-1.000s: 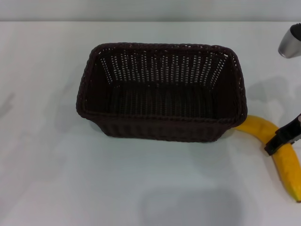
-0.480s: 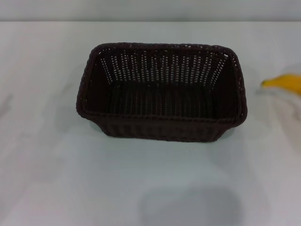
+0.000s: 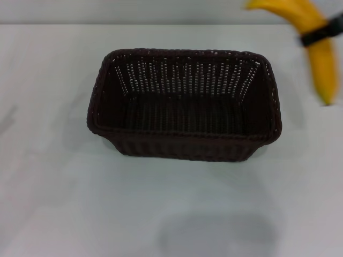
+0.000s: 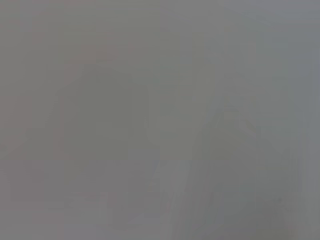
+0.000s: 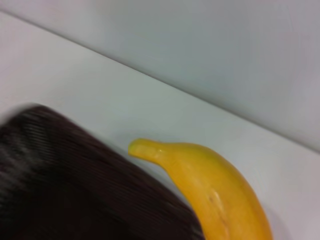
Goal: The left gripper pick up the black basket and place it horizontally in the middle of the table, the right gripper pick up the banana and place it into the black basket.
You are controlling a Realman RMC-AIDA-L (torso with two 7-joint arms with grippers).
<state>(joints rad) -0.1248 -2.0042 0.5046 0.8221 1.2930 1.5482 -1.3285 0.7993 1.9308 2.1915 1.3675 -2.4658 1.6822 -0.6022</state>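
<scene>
The black basket (image 3: 185,104) stands lengthwise across the middle of the white table (image 3: 64,203), open side up and empty. The banana (image 3: 313,37) hangs in the air at the upper right, above and to the right of the basket's far right corner. My right gripper (image 3: 321,32) is shut on it; only a black finger band across the banana shows. In the right wrist view the banana (image 5: 215,192) lies close to the basket's rim (image 5: 75,185). My left gripper is out of view; the left wrist view shows only blank grey.
The table's far edge meets a grey wall (image 3: 161,10) behind the basket. Bare white table surface lies in front of the basket and to its left.
The banana has been lifted off the table at the basket's right front and carried up and back to the upper right. The basket has not moved.
</scene>
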